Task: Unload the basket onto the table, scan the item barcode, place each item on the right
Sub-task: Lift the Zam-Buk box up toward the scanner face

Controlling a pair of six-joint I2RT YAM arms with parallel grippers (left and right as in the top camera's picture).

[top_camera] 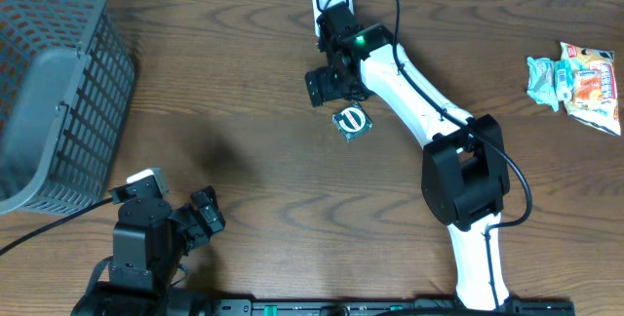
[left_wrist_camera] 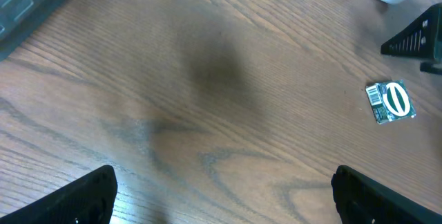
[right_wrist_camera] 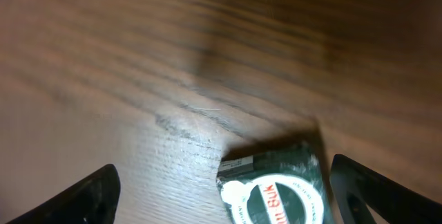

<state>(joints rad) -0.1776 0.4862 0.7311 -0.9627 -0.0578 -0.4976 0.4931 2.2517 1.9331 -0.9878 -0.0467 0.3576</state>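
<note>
Overhead: green packet (top_camera: 352,121) on open tabletop (top_camera: 244,82) beside spread right fingers (top_camera: 317,87); left fingers (top_camera: 207,211) spread too, well apart.

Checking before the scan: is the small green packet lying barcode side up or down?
Up: the green packet lies flat on the table, barcode visible beside its white oval label.

Brown wooden table (top_camera: 244,111), grey plastic basket (top_camera: 49,82) at left edge, small green packet (top_camera: 352,121) mid-table, snack bags (top_camera: 580,84) far right
</note>
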